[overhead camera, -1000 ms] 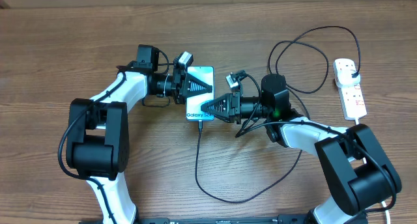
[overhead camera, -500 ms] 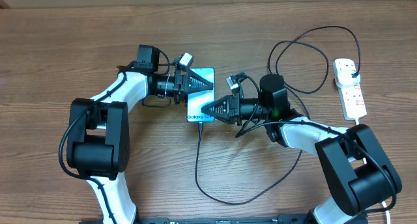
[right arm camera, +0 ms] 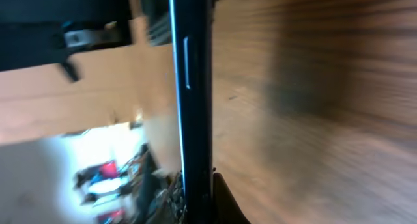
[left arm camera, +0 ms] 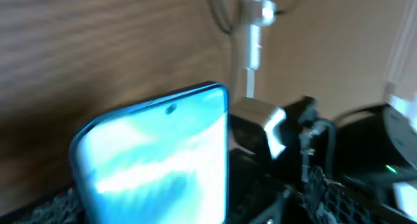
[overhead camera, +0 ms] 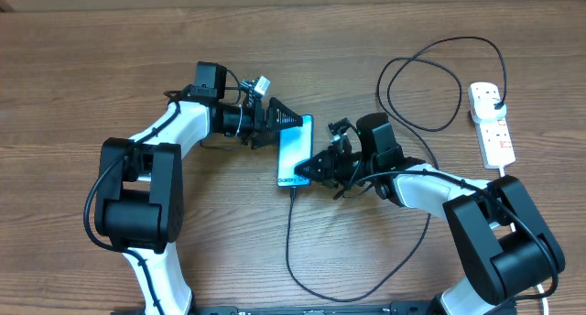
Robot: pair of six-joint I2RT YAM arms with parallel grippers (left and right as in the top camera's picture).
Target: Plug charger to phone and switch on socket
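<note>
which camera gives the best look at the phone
Overhead. It shows the whole phone, screen facing up, with the charger cable running from its lower end. The left wrist view shows only a blurred, cropped part of its screen. The right wrist view shows just its thin side edge.

Phone (overhead camera: pixel 295 150) is held just above mid-surface (overhead camera: pixel 92 59), screen facing up. Left end effector (overhead camera: pixel 277 124) is at its far end, right end effector (overhead camera: pixel 309 168) at its near end. Charger (overhead camera: pixel 288 251) leaves the phone's near end, loops toward the front edge, then runs right and back to the socket (overhead camera: pixel 494 132), which lies far right.
</note>
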